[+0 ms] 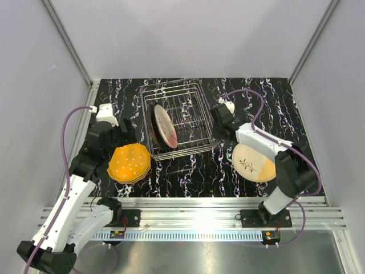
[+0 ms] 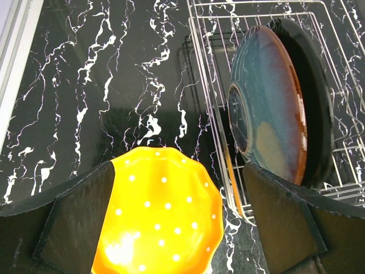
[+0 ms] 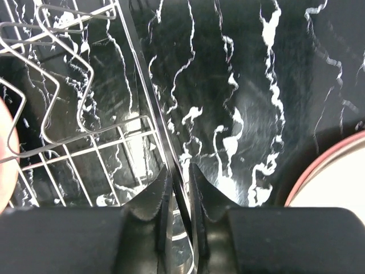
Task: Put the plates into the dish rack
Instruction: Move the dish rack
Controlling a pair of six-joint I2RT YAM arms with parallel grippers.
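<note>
An orange plate [image 1: 130, 164] with white dots and a scalloped rim lies flat on the table, left of the dish rack [image 1: 178, 117]. My left gripper [image 1: 118, 141] hangs open well above the orange plate [image 2: 159, 217], not touching. Three plates stand upright in the rack's left slots: a black one [image 2: 316, 97], a blue-brown glazed one [image 2: 268, 103] and a cream-and-pink one. My right gripper [image 3: 179, 182] is shut on the rack's right rim wire [image 3: 149, 85]. A cream plate [image 1: 254, 162] with a flower sprig lies flat at the right.
The rack's middle and right slots [image 1: 191, 111] hold nothing. The cream plate's pinkish rim [image 3: 336, 182] lies close to the right of my right gripper. Grey walls stand on three sides, and an aluminium rail [image 1: 188, 202] runs along the table's near edge.
</note>
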